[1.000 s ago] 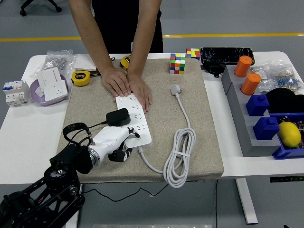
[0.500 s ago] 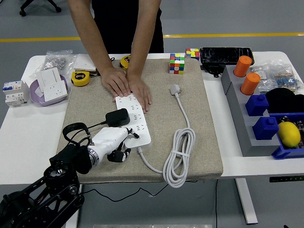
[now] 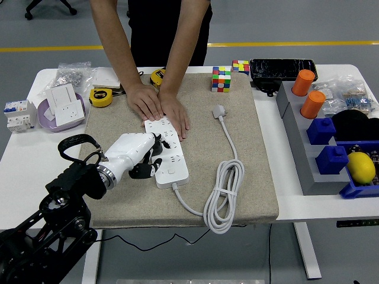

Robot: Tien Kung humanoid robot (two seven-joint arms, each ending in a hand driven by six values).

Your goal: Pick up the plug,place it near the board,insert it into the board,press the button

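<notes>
While the white table [image 3: 35,165] fills most of the frame, a beige mat [image 3: 249,177] covers its middle, and a person at top centre presses both hands [image 3: 159,106] flat on the far end of the white power strip [image 3: 169,151], which lies lengthwise at mat centre. Left arm comes in from lower left; left hand [image 3: 139,155] sits over the strip's left edge with fingers curled down around a dark shape there, likely the black plug, mostly hidden, so whether it is gripped or merely covered cannot be told. The strip's own white cable [image 3: 224,195] loops at lower centre, ending in a white plug head [image 3: 219,110] near upper centre. At right, a grey rack [image 3: 296,142] carries two orange cylinders [image 3: 308,93] and two blue blocks [image 3: 325,145]; a blue bin [image 3: 355,189] at the right edge holds a yellow lemon-like object [image 3: 360,167]. Upper left, a purple bowl [image 3: 44,115] holds white wall sockets [image 3: 66,106]. A yellow tape measure [image 3: 100,97] bears print too small to read. Two colour cubes [image 3: 222,78] sit at the mat's top edge.
</notes>
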